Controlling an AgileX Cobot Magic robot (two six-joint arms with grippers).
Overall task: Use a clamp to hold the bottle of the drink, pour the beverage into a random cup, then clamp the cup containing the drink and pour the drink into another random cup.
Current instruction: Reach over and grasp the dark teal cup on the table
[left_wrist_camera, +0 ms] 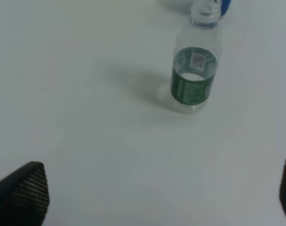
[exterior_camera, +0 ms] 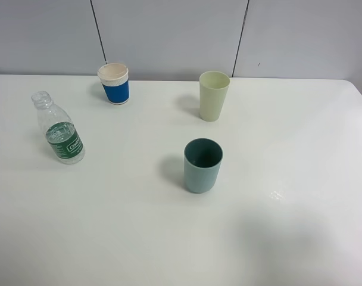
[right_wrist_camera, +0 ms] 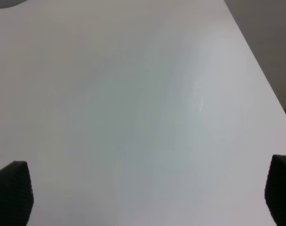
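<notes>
A clear uncapped bottle with a green label stands upright at the left of the white table; it also shows in the left wrist view. A blue and white paper cup stands at the back left, a pale green cup at the back middle, and a teal cup in the middle. Neither arm shows in the exterior high view. My left gripper is open, its fingertips well short of the bottle. My right gripper is open over bare table.
The table's far edge meets a grey panelled wall. The table's right edge runs close beside my right gripper. A shadow lies on the front right of the table.
</notes>
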